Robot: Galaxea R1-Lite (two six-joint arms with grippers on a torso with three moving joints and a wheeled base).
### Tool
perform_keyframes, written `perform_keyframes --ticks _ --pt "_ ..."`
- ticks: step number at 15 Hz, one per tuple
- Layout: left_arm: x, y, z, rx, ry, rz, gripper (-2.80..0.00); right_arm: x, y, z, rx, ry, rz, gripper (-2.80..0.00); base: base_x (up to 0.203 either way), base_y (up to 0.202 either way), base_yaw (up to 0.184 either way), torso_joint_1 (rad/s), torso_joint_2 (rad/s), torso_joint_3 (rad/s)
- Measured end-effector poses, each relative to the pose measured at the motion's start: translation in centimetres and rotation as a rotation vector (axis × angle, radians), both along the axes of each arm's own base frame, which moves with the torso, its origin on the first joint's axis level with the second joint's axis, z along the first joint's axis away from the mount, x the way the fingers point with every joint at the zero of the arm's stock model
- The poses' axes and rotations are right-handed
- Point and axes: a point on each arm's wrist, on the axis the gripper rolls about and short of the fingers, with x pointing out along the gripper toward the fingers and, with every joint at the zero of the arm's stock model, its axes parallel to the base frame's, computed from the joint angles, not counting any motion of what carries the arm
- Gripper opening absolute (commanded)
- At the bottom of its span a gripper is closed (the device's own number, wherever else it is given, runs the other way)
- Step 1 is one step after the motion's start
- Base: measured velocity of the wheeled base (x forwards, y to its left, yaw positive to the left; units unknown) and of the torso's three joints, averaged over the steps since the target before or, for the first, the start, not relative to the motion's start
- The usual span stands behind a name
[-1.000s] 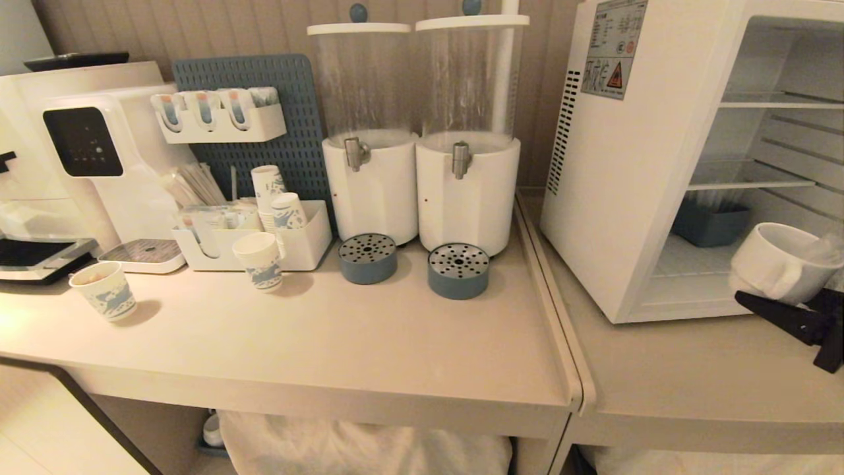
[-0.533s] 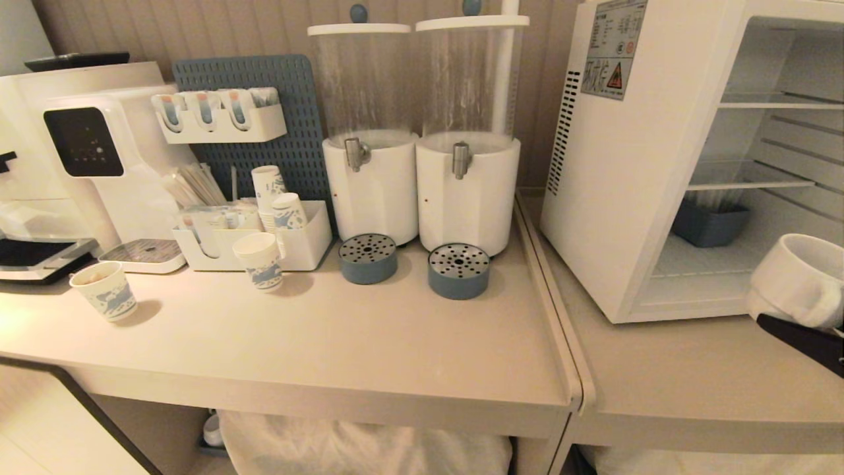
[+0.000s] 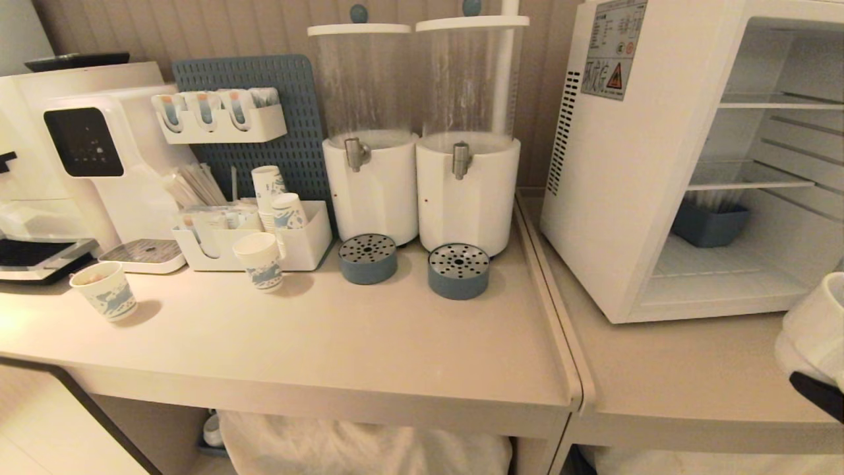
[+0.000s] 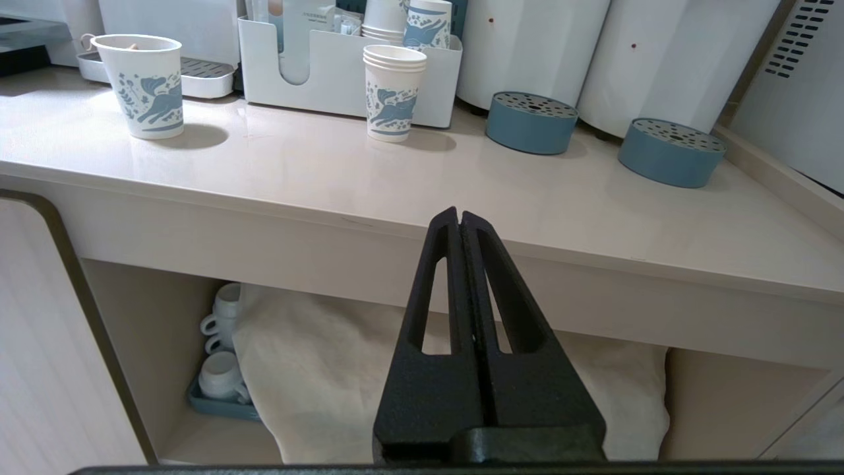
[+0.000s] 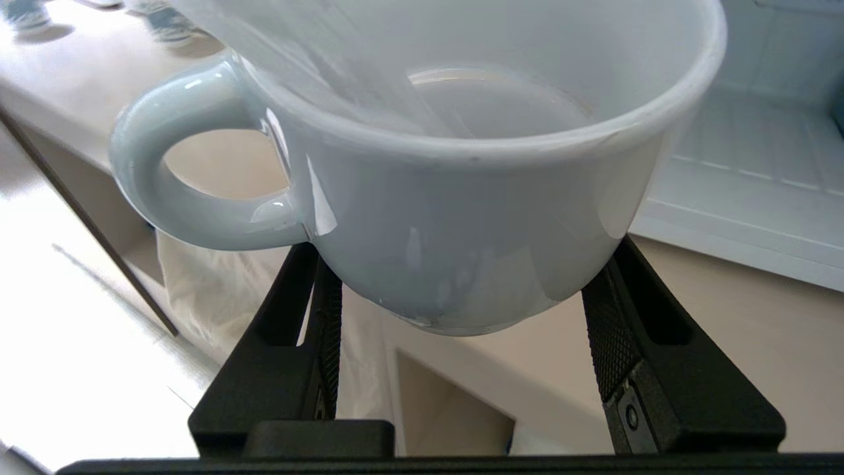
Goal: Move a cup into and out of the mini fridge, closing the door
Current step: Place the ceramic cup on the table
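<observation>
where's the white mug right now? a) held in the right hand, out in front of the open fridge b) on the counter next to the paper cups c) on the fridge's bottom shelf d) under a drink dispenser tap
a: the white mug sits clamped between the right hand's fingers, outside the open mini fridge, whose lower shelf shows no mug.
</observation>
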Motion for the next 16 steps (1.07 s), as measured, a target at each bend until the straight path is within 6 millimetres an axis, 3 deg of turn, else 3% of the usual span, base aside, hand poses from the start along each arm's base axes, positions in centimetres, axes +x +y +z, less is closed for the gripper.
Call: perform_keyframes --ticks 4,8,11,16 --pt "0.0 0.0 0.0 0.000 0.000 0.000 -2.80 -3.7 1.1 -1.0 -0.022 -0.032 -0.064 -2.80 0.000 0.000 0.000 0.000 0.00 0.000" --pt "0.0 0.0 0.0 0.000 0.000 0.000 -2.80 -6.7 0.8 -1.9 0.060 -0.111 -0.307 -2.80 0.000 0.000 0.000 0.000 0.00 0.000" --pt "0.0 0.0 0.0 0.000 0.000 0.000 -2.80 -7.6 0.5 -3.4 0.116 -0.148 -0.453 -2.80 0.000 0.000 0.000 0.000 0.00 0.000" --pt "0.0 0.0 0.0 0.000 0.000 0.000 -2.80 -9.4 0.5 -5.7 0.129 -0.120 -0.435 -2.80 0.000 0.000 0.000 0.000 0.00 0.000"
